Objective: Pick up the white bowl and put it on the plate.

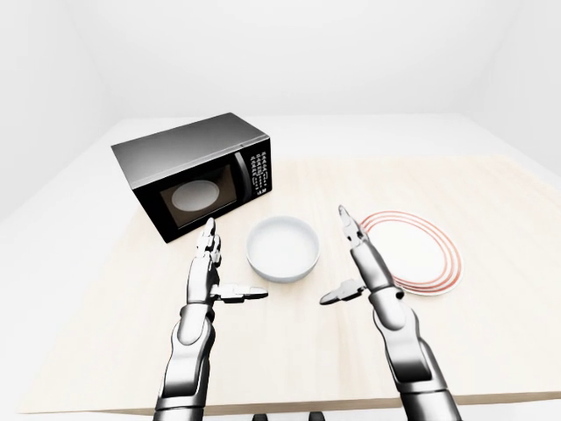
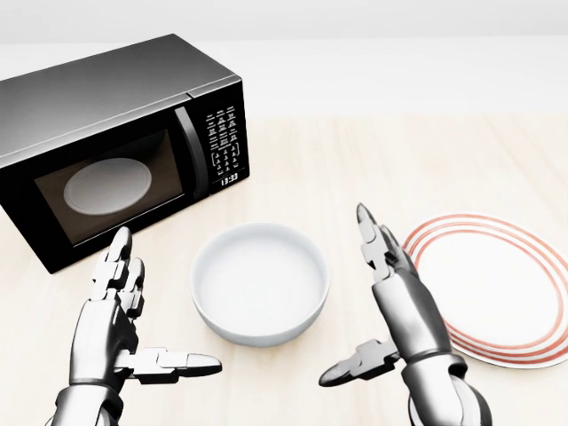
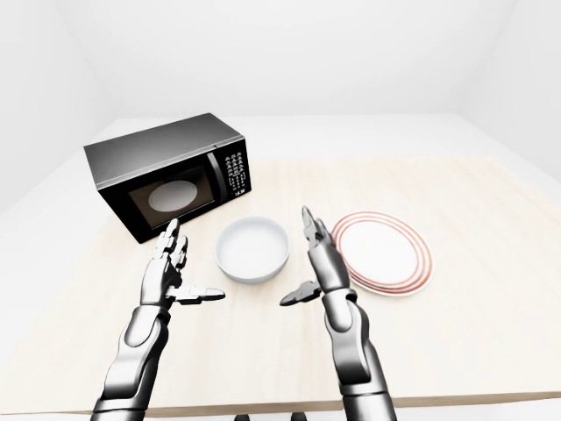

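Bare simulated kitchen mock-up. Pale wood counter (image 1: 491,333) carrying a black microwave (image 1: 197,173) at 10 o'clock, white bowl (image 1: 281,248) at centre, red-ringed plate (image 1: 412,252) at 3 o'clock. Plain white walls (image 1: 289,53) all round, flat render lighting.

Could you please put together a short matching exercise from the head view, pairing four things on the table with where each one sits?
Things:
1. microwave
2. white bowl
3. plate
4. left hand

Places:
A. right edge of the view
B. bottom left, open
C. upper left
D. centre, between the two hands

Pairs: 1-C, 2-D, 3-A, 4-B
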